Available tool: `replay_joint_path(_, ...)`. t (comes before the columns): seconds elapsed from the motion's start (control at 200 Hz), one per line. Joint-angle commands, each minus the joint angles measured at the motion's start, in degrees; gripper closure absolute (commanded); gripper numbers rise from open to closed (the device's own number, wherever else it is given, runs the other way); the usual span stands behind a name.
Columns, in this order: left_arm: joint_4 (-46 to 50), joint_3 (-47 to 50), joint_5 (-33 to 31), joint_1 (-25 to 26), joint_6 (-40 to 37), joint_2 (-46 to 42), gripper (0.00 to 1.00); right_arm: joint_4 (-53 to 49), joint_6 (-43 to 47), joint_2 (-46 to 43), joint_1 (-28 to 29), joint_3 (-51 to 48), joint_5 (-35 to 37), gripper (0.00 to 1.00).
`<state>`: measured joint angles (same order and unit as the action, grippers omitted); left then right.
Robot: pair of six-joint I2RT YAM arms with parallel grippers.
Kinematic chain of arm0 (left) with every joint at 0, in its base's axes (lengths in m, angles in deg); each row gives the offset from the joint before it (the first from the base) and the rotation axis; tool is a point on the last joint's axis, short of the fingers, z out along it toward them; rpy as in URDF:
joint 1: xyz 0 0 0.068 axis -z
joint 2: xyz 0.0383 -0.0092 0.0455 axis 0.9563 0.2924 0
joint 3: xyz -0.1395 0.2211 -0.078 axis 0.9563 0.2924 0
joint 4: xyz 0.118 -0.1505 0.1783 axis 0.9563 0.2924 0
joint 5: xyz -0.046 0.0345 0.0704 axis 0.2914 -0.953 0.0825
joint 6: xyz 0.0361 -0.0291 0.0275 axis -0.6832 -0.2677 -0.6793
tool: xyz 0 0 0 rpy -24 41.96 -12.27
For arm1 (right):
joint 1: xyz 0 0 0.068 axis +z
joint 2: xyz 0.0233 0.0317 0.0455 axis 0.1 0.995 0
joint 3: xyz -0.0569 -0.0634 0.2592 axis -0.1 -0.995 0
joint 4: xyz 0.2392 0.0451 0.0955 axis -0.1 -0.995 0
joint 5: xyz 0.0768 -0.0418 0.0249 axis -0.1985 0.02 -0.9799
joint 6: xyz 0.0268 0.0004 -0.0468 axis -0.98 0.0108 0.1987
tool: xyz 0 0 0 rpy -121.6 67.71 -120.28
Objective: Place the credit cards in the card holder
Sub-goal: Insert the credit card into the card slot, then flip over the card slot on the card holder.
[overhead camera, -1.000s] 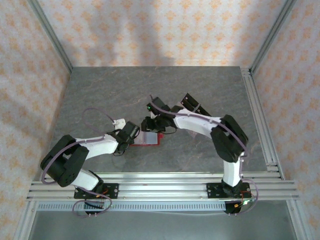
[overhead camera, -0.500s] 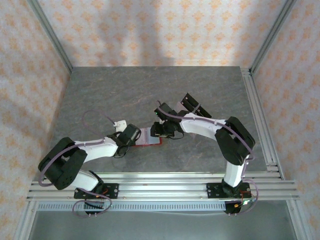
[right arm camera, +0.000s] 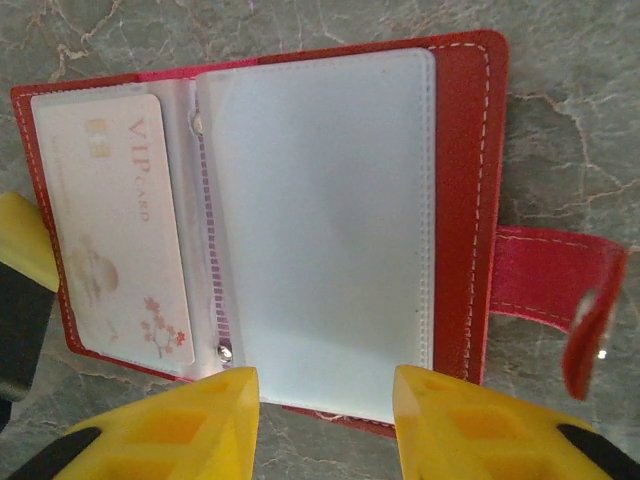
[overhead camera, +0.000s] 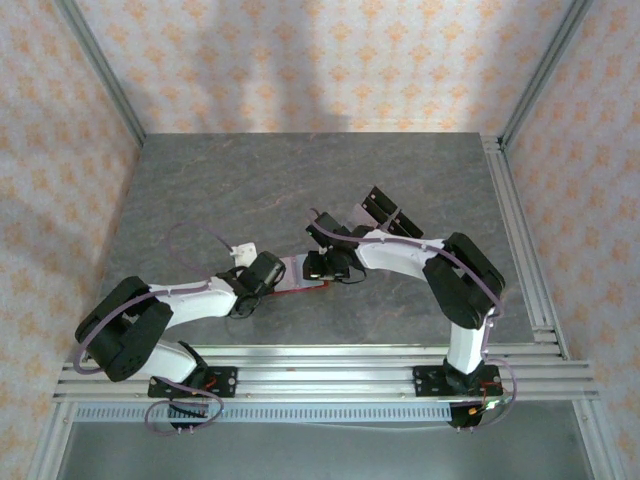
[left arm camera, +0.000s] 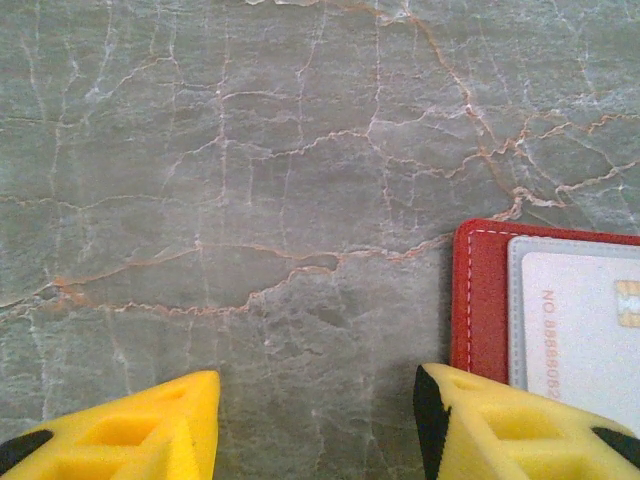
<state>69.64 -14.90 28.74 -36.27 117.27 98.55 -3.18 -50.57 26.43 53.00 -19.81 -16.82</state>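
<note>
Robot test cell, lab sort, not home or shop. My left arm base [overhead camera: 190,378] and right arm base [overhead camera: 455,380] bolted to aluminium rails [overhead camera: 330,365] at near edge. Grey marble-look tabletop [overhead camera: 300,170] as work surface. Aluminium frame posts [overhead camera: 100,70] at corners. Wall panels [overhead camera: 320,60] pale with printed orange floral pattern, backdrop-like. Loose cable [overhead camera: 185,222] loops off my left arm.

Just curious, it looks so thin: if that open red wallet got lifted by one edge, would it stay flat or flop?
Probably flop: the card holder lies opened along a fold, and its clear sleeves look soft. Its snap strap curls upward, so it may dangle. It looks light, likely sliding on the smooth table when pushed.
</note>
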Motion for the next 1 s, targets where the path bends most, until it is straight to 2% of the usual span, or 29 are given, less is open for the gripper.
replay_joint_path(0.0, 1.4, 1.7, 10.3, 2.0, 2.7, 1.2, 0.47, -2.2, 2.3, 1.1, 0.4, 1.0, 3.4, 0.6)
replay_joint_path(0.215, 0.9, 1.6, 10.5, 1.9, 2.7, 1.9, 0.47, -7.2, 9.5, 3.6, 0.2, 8.5, 8.1, 0.53)
replay_joint_path(0.385, 0.7, 1.5, 10.6, 1.9, 2.6, 2.2, 0.47, -10.1, 13.2, 7.9, -0.7, 13.9, 8.8, 0.5)
replay_joint_path(0.726, 0.7, 1.6, 10.5, 1.9, 2.6, 2.2, 0.47, -11.0, 15.4, 11.9, -1.9, 17.5, 9.2, 0.47)
replay_joint_path(0.991, 0.8, 1.4, 10.5, 1.9, 2.5, 2.2, 0.47, -10.8, 15.3, 10.8, -2.0, 18.7, 9.0, 0.48)
